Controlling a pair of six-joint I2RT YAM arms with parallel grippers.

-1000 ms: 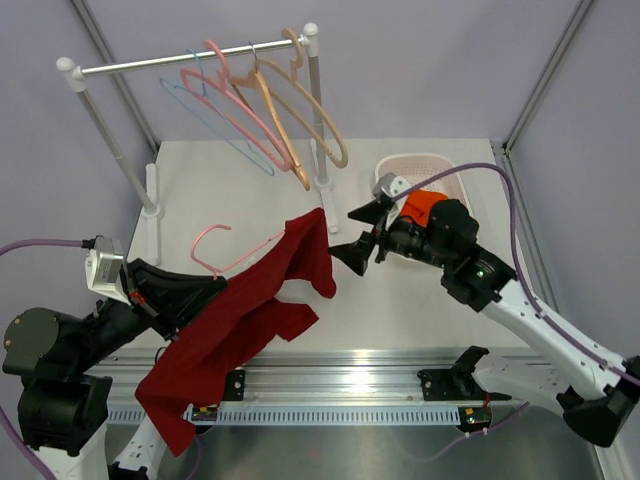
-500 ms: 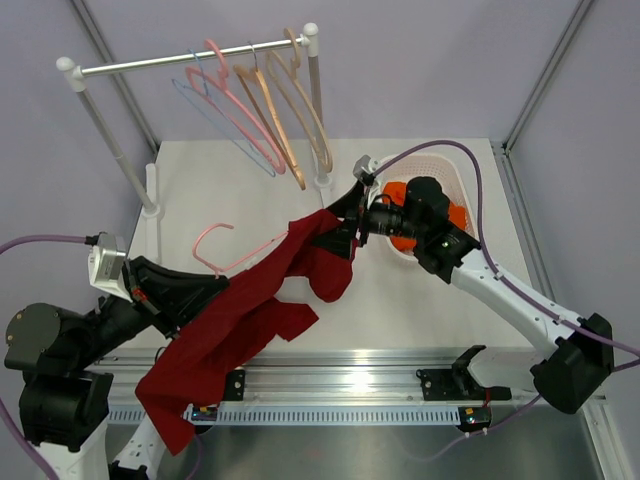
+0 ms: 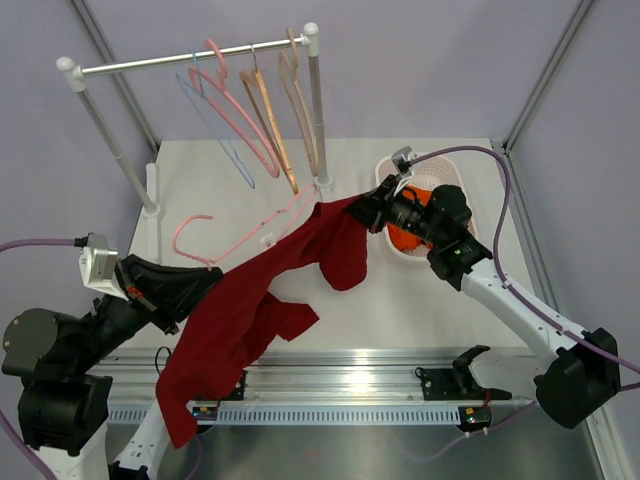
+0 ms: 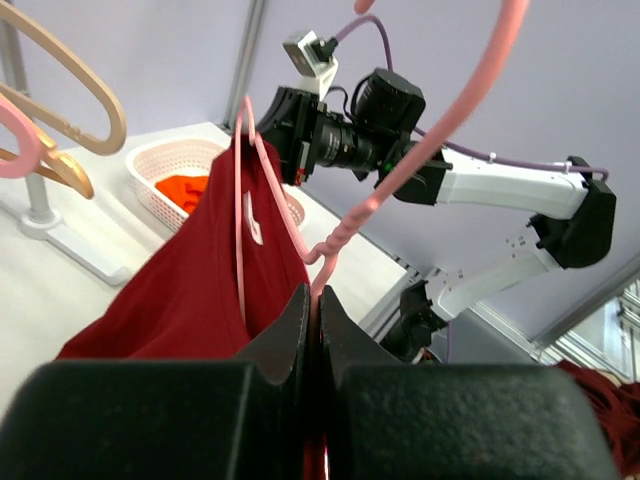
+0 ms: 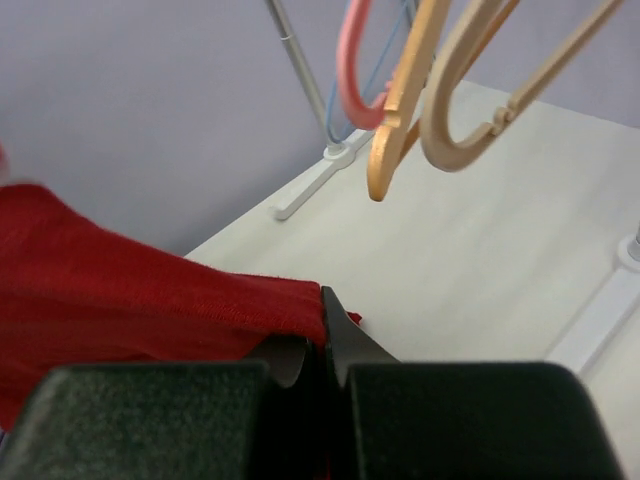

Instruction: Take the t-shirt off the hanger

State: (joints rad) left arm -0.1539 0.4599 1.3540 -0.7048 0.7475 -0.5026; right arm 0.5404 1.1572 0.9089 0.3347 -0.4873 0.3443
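Well, my left claw [image 4: 312,300] was squeezed fully together on the pink hanger [image 3: 245,238]. Its wire ran down into the slit between my fingers, and a sliver of red cloth showed in that same slit. My right claw [image 5: 322,335] was likewise pressed tight, pinching the edge of the red t-shirt [image 3: 265,300] near its top end.

The t-shirt hung in the air above the bench [image 3: 420,300], stretched as a slanting band between my two claws. A loose fold drooped just below the right claw, and the long lower part draped down past my left arm and over the near edge of the bench. The hanger lay tilted along the shirt, its hook free on the left side and one arm reaching up bare out of the cloth, left of my right claw, so the shirt was partly on it.

Behind, the rack [image 3: 190,58] carried spare hangers [image 3: 270,130] in pink, blue and tan. Just right of my right claw stood a white basket [image 3: 440,176] with an orange cloth [image 3: 403,238] inside.
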